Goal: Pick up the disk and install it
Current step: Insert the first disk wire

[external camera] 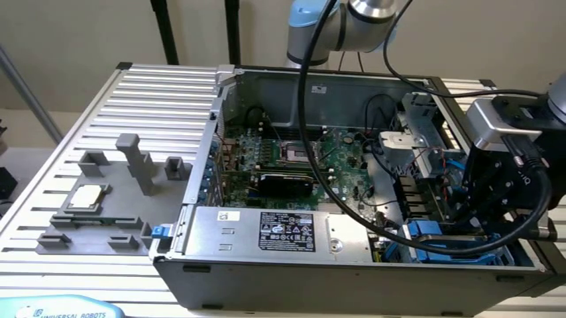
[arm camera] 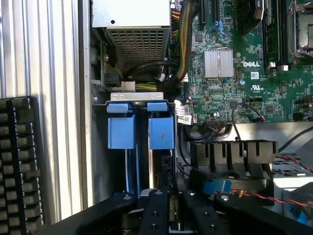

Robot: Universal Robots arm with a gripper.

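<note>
At the exterior view's left, a grey fixture plate (external camera: pixel 106 199) lies on the ribbed metal tabletop (external camera: pixel 168 93), with upright grey posts and a small square silver chip (external camera: pixel 87 197) resting on it. Just beside it stands the open computer case (external camera: pixel 354 278). Inside the case, the green motherboard (external camera: pixel 292 159) lies across the middle, and the large silver box with a black label (external camera: pixel 274 232) sits along the near wall. A thick black cable (external camera: pixel 305 99) hangs from the arm across the case.

Further to the exterior view's right, the end effector (external camera: pixel 482 218) is down in the near right corner of the case, over the blue drive bay (external camera: pixel 451 245). In the wrist view the end effector (arm camera: pixel 168 210) has its black fingers (arm camera: pixel 155 215) brought close together on the edge of a thin upright part that runs between two blue carrier tabs (arm camera: pixel 142 129). This looks like the disk (arm camera: pixel 151 171), standing on edge in the bay with its blue rails on either side, though its face and label are hidden, so I cannot be sure how far it is seated. The disk is beside the box's vented end (arm camera: pixel 139 44) and near the motherboard (arm camera: pixel 244 73).
</note>
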